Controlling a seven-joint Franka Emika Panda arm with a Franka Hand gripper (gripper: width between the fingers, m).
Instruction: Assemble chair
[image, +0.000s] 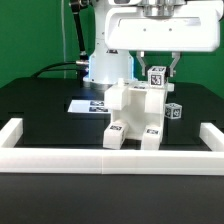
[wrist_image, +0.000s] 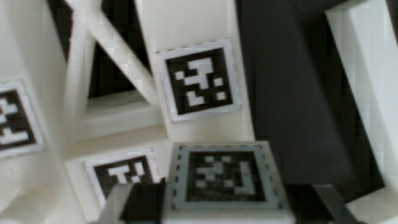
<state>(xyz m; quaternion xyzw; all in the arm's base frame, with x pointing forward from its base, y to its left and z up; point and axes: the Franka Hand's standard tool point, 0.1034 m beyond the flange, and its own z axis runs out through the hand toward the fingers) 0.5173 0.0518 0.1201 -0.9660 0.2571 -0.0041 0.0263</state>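
Note:
The partly built white chair (image: 133, 113) stands mid-table, its two blocky feet toward the front rail. My gripper (image: 157, 70) hangs over the chair's upper part on the exterior view's right, shut on a white tagged chair piece (image: 157, 78) that sits against the assembly's top. In the wrist view the dark fingers (wrist_image: 153, 206) clamp both sides of this piece (wrist_image: 222, 172), tag facing the camera. Beyond it lies another tagged white bar (wrist_image: 199, 80) of the chair, with slanted white struts (wrist_image: 98, 70) beside it. Whether the held piece is seated in a slot is hidden.
A low white border rail (image: 110, 158) rims the black table at the front and both sides. The marker board (image: 88, 104) lies flat behind the chair toward the exterior view's left. A small tagged part (image: 174, 111) sits just to the chair's right. The arm's base (image: 105, 65) stands behind.

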